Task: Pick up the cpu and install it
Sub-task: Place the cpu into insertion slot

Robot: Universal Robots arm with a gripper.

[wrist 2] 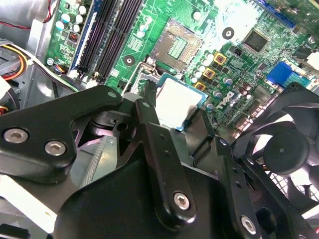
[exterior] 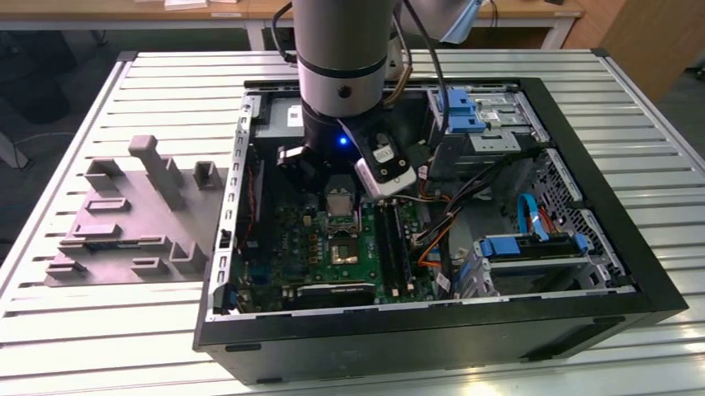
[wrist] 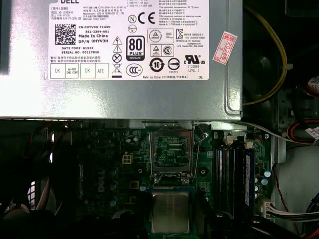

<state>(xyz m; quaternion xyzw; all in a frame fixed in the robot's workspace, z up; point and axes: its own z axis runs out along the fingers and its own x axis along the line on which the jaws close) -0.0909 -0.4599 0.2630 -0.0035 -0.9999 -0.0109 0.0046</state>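
Note:
My gripper (wrist 2: 175, 105) is shut on the cpu (wrist 2: 174, 101), a small pale silver square with a thin dark rim, one black finger on each of two opposite sides. In the first wrist view the cpu (wrist: 170, 211) hangs above the green motherboard (wrist: 107, 169), just short of the open socket (wrist: 172, 149). The socket (wrist 2: 177, 47) lies bare, with its silver frame (exterior: 338, 200) hinged upright. In the exterior view the arm (exterior: 342, 82) reaches down into the open computer case (exterior: 617, 247) over the motherboard (exterior: 330, 256).
A grey moulded tray (exterior: 127, 219) with upright posts sits outside the case at the exterior view's left. The power supply (wrist: 119, 55), memory slots (wrist 2: 109, 35), a black fan (wrist 2: 284, 149), blue drive brackets (exterior: 529, 247) and loose cables (exterior: 441, 223) crowd the case.

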